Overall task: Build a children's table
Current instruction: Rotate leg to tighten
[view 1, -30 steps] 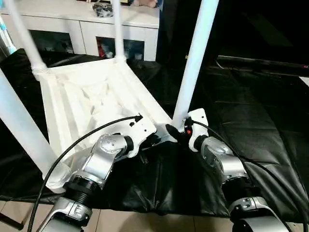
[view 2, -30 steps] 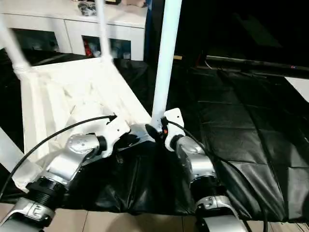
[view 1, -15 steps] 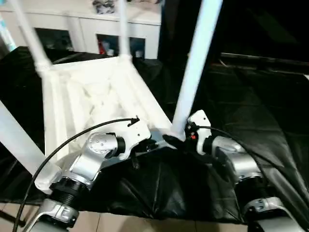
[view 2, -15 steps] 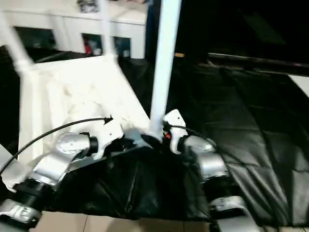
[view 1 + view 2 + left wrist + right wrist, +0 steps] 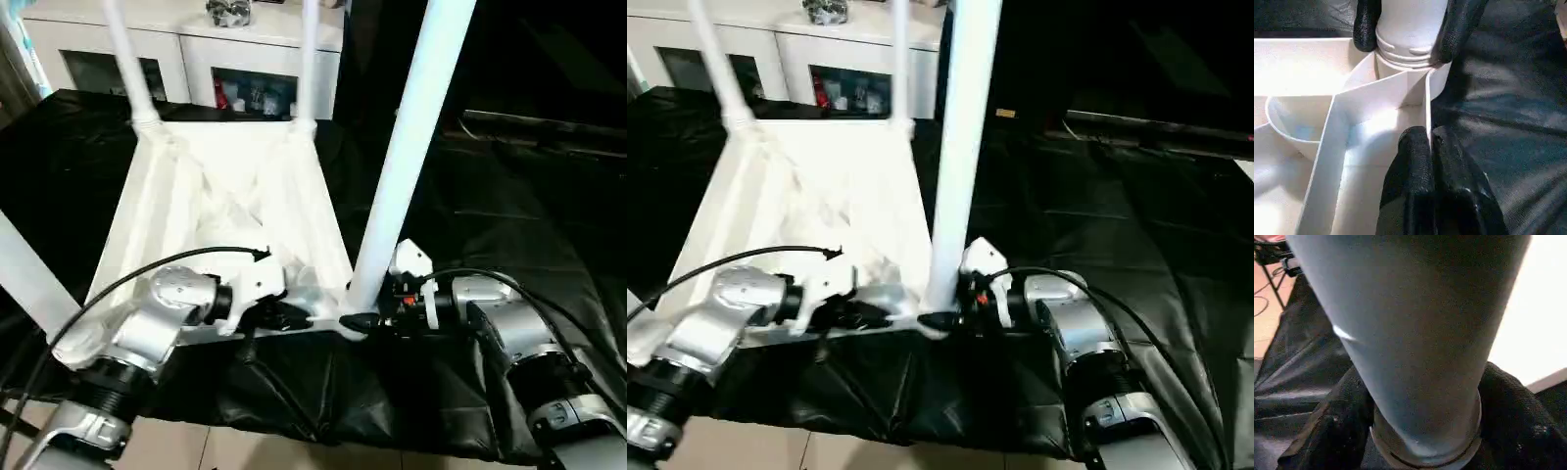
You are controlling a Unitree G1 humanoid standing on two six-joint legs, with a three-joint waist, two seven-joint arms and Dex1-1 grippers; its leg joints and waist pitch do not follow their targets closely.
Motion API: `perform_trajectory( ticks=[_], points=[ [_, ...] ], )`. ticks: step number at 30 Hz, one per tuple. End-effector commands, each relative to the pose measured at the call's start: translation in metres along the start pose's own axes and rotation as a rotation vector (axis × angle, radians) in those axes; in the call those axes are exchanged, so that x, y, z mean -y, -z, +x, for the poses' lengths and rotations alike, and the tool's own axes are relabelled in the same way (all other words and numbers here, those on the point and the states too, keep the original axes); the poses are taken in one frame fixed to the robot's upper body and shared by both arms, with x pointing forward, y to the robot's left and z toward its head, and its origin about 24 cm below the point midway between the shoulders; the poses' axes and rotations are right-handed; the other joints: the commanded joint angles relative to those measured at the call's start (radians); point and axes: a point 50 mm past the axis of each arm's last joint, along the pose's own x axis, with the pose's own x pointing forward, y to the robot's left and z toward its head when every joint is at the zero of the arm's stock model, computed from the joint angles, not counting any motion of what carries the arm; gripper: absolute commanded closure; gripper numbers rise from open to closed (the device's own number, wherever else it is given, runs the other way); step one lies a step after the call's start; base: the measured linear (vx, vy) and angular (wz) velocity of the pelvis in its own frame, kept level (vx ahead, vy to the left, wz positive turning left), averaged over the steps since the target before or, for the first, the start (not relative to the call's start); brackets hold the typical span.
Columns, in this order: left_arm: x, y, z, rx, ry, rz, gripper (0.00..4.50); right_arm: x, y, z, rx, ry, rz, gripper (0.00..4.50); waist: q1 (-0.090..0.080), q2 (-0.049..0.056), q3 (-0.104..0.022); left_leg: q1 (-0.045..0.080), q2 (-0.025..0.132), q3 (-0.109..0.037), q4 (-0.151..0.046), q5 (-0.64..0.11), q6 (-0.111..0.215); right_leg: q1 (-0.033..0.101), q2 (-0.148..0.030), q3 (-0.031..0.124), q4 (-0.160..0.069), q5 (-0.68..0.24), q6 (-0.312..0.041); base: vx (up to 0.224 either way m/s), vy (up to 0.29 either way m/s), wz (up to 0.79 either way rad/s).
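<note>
1. A black-draped work table [image 5: 509, 211] carries the work; a white glass-door cabinet [image 5: 211, 59] stands behind it.
2. One white tabletop [image 5: 230, 211] lies ribbed underside up on the drape, with four legs standing in its corner sockets.
3. The left gripper [image 5: 1429, 161] pinches the tabletop's rim wall beside the near leg [image 5: 407, 162].
4. The right gripper [image 5: 361, 320] clamps that leg's base.

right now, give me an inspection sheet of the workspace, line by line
surface: work table draped in wrinkled black cloth
job's things: white tabletop lies underside up; four white legs stand in its corner sockets, the near right leg tallest in view
clutter: nothing seen on the cloth
grippers: left pincer shut on a tabletop rib; right pincer clamped round the near right leg's base
cables: black cable loops over the left forearm, another over the right
surroundings: white cabinet behind the table
</note>
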Motion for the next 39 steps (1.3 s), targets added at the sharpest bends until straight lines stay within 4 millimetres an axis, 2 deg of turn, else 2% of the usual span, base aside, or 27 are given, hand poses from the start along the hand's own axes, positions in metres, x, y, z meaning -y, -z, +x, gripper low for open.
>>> perform_trajectory(
  ticks=[1,7,8,11,13,14,15,16,17,19,20,23,26,27,28,29,31,32,34,36,37,39],
  points=[
    [0.002,-0.015,0.008,0.040,0.045,0.051,4.50,-0.010,-0.002,0.014,-0.016,-0.106,-0.027,1.73,0.000,0.005,-0.065,-0.003,-0.007,0.018,-0.060,-0.203,0.043,0.061,-0.037,0.044,-0.057,-0.242,-0.201,0.000,0.000,0.00],
    [0.002,-0.011,0.008,0.038,-0.006,0.044,4.50,-0.014,0.000,0.019,0.001,-0.122,-0.003,1.84,0.003,0.005,-0.066,-0.003,-0.007,0.018,-0.060,-0.196,0.042,0.061,-0.036,0.044,-0.055,-0.232,-0.201,0.000,0.000,0.00],
    [0.001,-0.012,0.008,0.039,-0.020,0.043,4.50,-0.014,0.001,0.020,0.005,-0.113,0.003,1.85,0.004,0.008,-0.065,-0.003,-0.007,0.018,-0.061,-0.203,0.039,0.061,-0.037,0.044,-0.056,-0.241,-0.198,0.000,0.000,0.00],
    [-0.007,-0.013,0.014,0.030,-0.139,0.031,4.50,-0.010,0.001,0.025,0.063,-0.005,0.050,1.85,0.003,0.007,-0.061,0.000,-0.008,0.018,-0.063,-0.231,0.031,0.059,-0.036,0.043,-0.064,-0.284,-0.184,0.000,0.000,0.00],
    [-0.013,-0.016,0.021,0.040,-0.222,0.017,4.50,-0.001,0.002,0.031,0.087,0.163,0.099,1.85,-0.003,0.005,-0.055,0.001,-0.011,0.016,-0.066,-0.275,0.012,0.053,-0.036,0.042,-0.076,-0.391,-0.147,0.000,0.000,0.00],
    [-0.017,-0.021,0.028,0.042,-0.286,0.010,4.50,0.004,0.003,0.038,0.093,0.292,0.113,1.85,-0.005,0.004,-0.055,0.005,-0.014,0.013,-0.065,-0.293,-0.002,0.052,-0.039,0.038,-0.084,-0.466,-0.117,0.000,0.000,0.00],
    [-0.017,-0.021,0.028,0.042,-0.286,0.010,4.50,0.004,0.003,0.038,0.093,0.292,0.113,1.85,-0.009,0.002,-0.052,0.005,-0.016,0.013,-0.065,-0.304,-0.006,0.050,-0.038,0.036,-0.089,-0.504,-0.100,0.000,0.000,0.00],
    [-0.019,-0.024,0.034,0.039,-0.325,-0.001,4.50,0.006,0.004,0.044,0.102,0.364,0.131,1.85,-0.013,0.004,-0.054,0.006,-0.019,0.009,-0.064,-0.317,-0.007,0.051,-0.040,0.031,-0.096,-0.556,-0.071,0.000,0.000,0.00],
    [-0.021,-0.027,0.040,0.042,-0.355,-0.018,4.50,0.008,0.003,0.049,0.111,0.422,0.145,1.85,-0.020,0.007,-0.054,0.006,-0.019,0.007,-0.064,-0.325,-0.006,0.049,-0.041,0.029,-0.102,-0.575,-0.060,0.000,0.000,0.00],
    [-0.021,-0.030,0.046,0.048,-0.378,-0.032,4.50,0.009,0.002,0.054,0.123,0.478,0.168,1.85,-0.027,0.004,-0.055,0.005,-0.021,0.007,-0.062,-0.329,-0.003,0.046,-0.039,0.027,-0.106,-0.582,-0.050,0.000,0.000,0.00],
    [-0.021,-0.033,0.051,0.050,-0.397,-0.043,4.50,0.010,0.001,0.058,0.133,0.521,0.190,1.85,-0.027,0.008,-0.056,0.005,-0.022,0.006,-0.062,-0.330,0.002,0.046,-0.037,0.025,-0.106,-0.578,-0.049,0.000,0.000,0.00],
    [-0.019,-0.041,0.072,0.061,-0.428,-0.061,4.50,0.010,-0.014,0.080,0.206,0.617,0.277,1.85,-0.034,0.007,-0.059,0.005,-0.022,0.007,-0.063,-0.321,0.004,0.043,-0.034,0.029,-0.101,-0.526,-0.065,0.000,0.000,0.00],
    [-0.014,-0.040,0.075,0.051,-0.383,-0.040,4.50,0.004,-0.024,0.089,0.239,0.556,0.234,1.85,-0.034,0.005,-0.061,-0.001,-0.019,0.008,-0.065,-0.306,0.015,0.047,-0.032,0.032,-0.093,-0.459,-0.083,0.000,0.000,0.00],
    [-0.013,-0.039,0.075,0.048,-0.379,-0.037,4.50,0.003,-0.026,0.090,0.248,0.546,0.230,1.50,-0.034,0.005,-0.062,-0.001,-0.019,0.010,-0.064,-0.300,0.021,0.048,-0.033,0.034,-0.090,-0.436,-0.093,0.000,0.000,0.00],
    [-0.012,-0.038,0.073,0.045,-0.365,-0.033,4.50,0.003,-0.027,0.089,0.258,0.527,0.225,1.50,-0.033,-0.001,-0.063,-0.004,-0.018,0.012,-0.064,-0.282,0.026,0.050,-0.033,0.036,-0.086,-0.405,-0.104,0.000,0.000,0.00],
    [-0.012,-0.037,0.072,0.043,-0.358,-0.029,4.50,0.003,-0.027,0.088,0.260,0.519,0.222,1.50,-0.031,0.004,-0.064,-0.004,-0.017,0.012,-0.064,-0.267,0.029,0.051,-0.034,0.038,-0.081,-0.380,-0.116,0.000,0.000,0.00],
    [-0.011,-0.035,0.069,0.041,-0.347,-0.020,4.50,0.003,-0.026,0.086,0.259,0.508,0.213,1.10,-0.032,0.003,-0.065,-0.007,-0.016,0.013,-0.064,-0.245,0.033,0.055,-0.034,0.039,-0.076,-0.346,-0.128,0.000,0.000,0.00],
    [-0.009,-0.033,0.063,0.051,-0.307,-0.001,4.50,0.004,-0.023,0.078,0.232,0.499,0.187,1.08,-0.033,-0.002,-0.064,-0.007,-0.017,0.014,-0.064,-0.241,0.036,0.055,-0.034,0.039,-0.077,-0.342,-0.131,0.000,0.000,0.00],
    [-0.007,-0.030,0.058,0.054,-0.275,0.008,4.50,0.006,-0.019,0.070,0.205,0.494,0.160,0.93,-0.037,0.001,-0.065,-0.012,-0.017,0.013,-0.064,-0.227,0.038,0.060,-0.036,0.040,-0.073,-0.330,-0.133,0.000,0.000,0.00],
    [-0.007,-0.029,0.056,0.052,-0.264,0.010,4.50,0.007,-0.018,0.067,0.197,0.487,0.150,0.77,-0.038,0.003,-0.064,-0.008,-0.015,0.015,-0.063,-0.218,0.039,0.057,-0.034,0.042,-0.071,-0.303,-0.147,0.000,0.000,0.00],
    [-0.005,-0.028,0.053,0.058,-0.241,0.019,4.50,0.007,-0.017,0.063,0.191,0.474,0.139,0.77,-0.039,-0.002,-0.064,-0.008,-0.015,0.016,-0.063,-0.220,0.043,0.058,-0.035,0.042,-0.070,-0.305,-0.153,0.000,0.000,0.00],
    [-0.001,-0.023,0.046,0.050,-0.182,0.032,4.50,0.008,-0.014,0.051,0.168,0.417,0.105,0.77,-0.039,0.002,-0.065,-0.007,-0.013,0.016,-0.063,-0.215,0.045,0.058,-0.035,0.043,-0.068,-0.294,-0.161,0.000,0.000,0.00]
  ],
)
